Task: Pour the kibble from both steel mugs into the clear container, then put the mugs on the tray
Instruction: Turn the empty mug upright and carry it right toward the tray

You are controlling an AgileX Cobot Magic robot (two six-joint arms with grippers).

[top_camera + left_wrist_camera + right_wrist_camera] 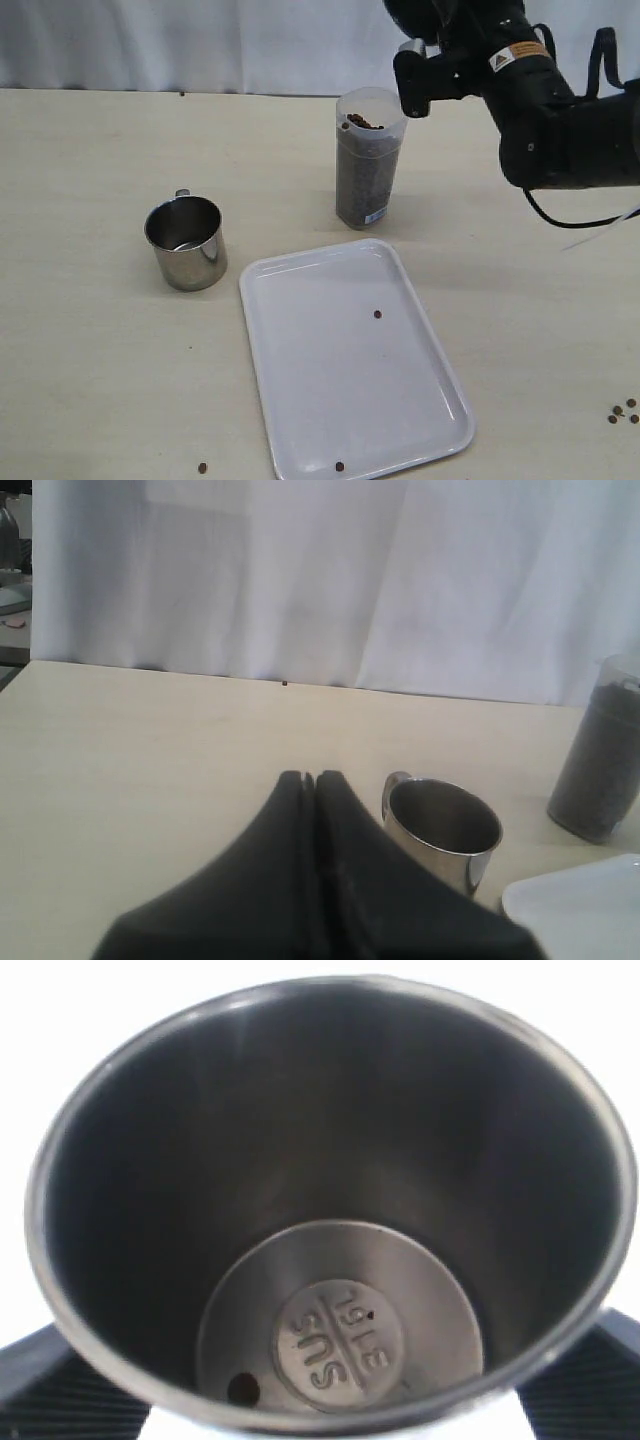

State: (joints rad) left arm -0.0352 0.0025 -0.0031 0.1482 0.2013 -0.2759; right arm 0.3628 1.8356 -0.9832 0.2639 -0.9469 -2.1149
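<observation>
The right gripper (320, 1396) is clamped on one steel mug, the held mug (330, 1160), with a ribbed black finger (60, 1390) pressed against either side of its wall. This mug is held up in the air over the far right part of the tabletop (90, 380), just beside the mouth of the clear container (368, 110). The right wrist view looks straight into it: the inside is bare steel with a stamped round base, and a single pellet (242, 1388) lies on that base.

The clear container stands upright toward the far edge of the tabletop, somewhat right of the middle. It is filled almost to the top with kibble (360, 175).

The standing mug (185, 243) sits upright on the tabletop left of the middle, near the far left corner of the tray (300, 400) but apart from it. Its handle points toward the far edge, and no kibble shows inside.

The tray lies flat between the container and the near edge, carrying no mug. Two stray pellets (377, 314) lie on it, another lies on the tabletop by the near edge, and a few loose pellets (622, 412) sit near the right edge.

The left gripper (308, 780) is clenched with its fingers pressed together, holding nothing, up in the air well short of the standing mug.
</observation>
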